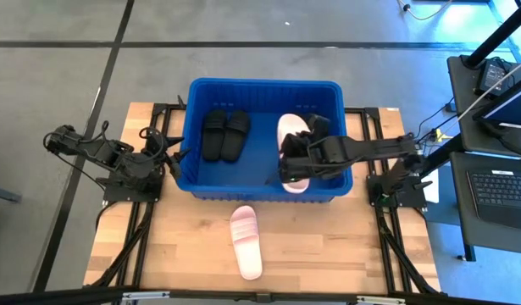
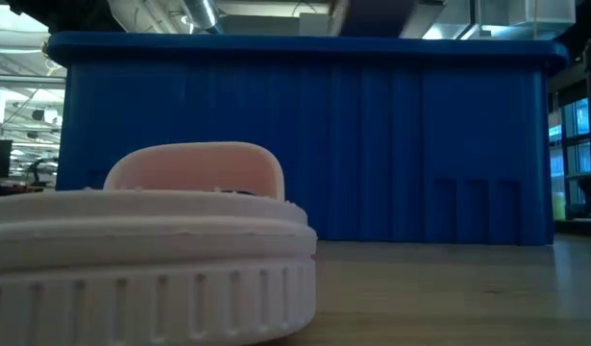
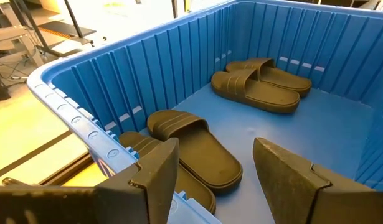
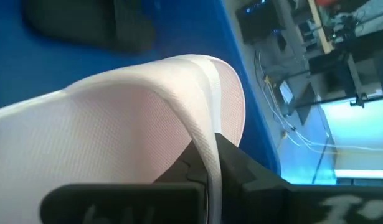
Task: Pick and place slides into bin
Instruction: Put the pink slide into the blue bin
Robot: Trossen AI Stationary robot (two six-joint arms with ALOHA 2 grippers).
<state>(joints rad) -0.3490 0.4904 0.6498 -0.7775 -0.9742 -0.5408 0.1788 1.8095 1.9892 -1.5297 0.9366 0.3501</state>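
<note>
Fingers on my right gripper are clamped on the strap of a pale pink-white foam slide, holding it up above the big bright blue plastic bin at its right end, half over a black slide there. My left gripper waits at the bin's left wall, jaws spread apart with nothing between them, looking in over the rim.

What worries me: in the right wrist view the pink-white slide hangs from one thin edge of its strap, so it could swing or slip out before I let go. It hangs near the front wall, and released tilted it may end propped against the wall or piled on the black slide rather than lying flat. Lowering the arm carelessly could also catch the rolled rim and shift the bin.

A pair of matte black rubber slides already lies flat at the bin's left end. One more pale pink slide lies on the table in front of the bin, well apart from both grippers.

Underneath is a light wooden tabletop on a dark frame, standing on grey floor. A desk with a laptop and cables sits to the right.
</note>
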